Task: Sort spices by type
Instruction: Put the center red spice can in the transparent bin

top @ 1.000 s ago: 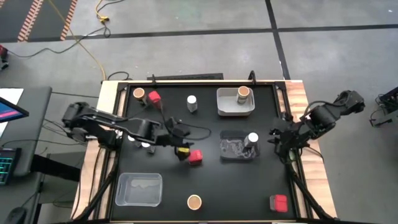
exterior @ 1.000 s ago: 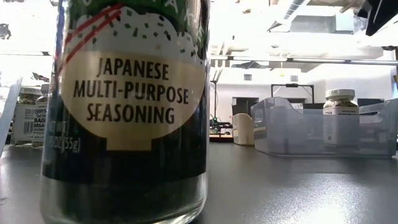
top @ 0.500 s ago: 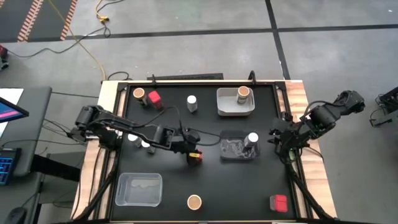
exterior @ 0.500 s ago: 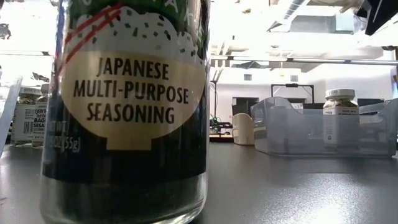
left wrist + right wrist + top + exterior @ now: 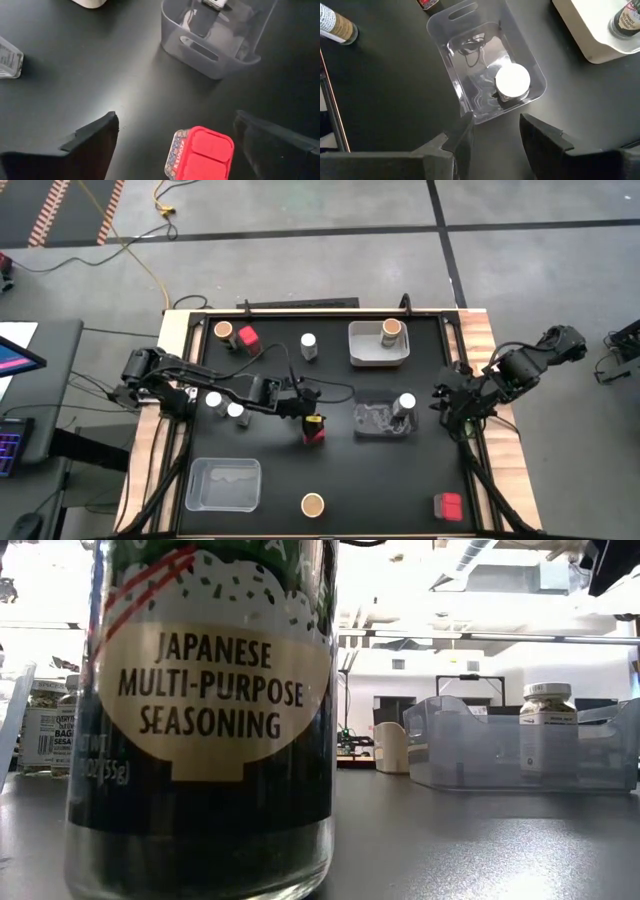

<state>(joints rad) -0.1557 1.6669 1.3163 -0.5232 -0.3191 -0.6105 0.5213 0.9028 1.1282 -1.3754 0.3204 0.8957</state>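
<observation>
your left gripper (image 5: 172,145) hangs spread wide over the red spice box (image 5: 200,152) at mid-table, fingers straddling it for a grab, not yet gripping. your right gripper (image 5: 492,132) waits released beside the clear tray (image 5: 465,100) holding a white-lidded jar (image 5: 512,81).

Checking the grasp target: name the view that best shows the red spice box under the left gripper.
Left wrist view: the red spice box sits between the open fingers. The high view shows it small under the left gripper; other views miss it.
</observation>
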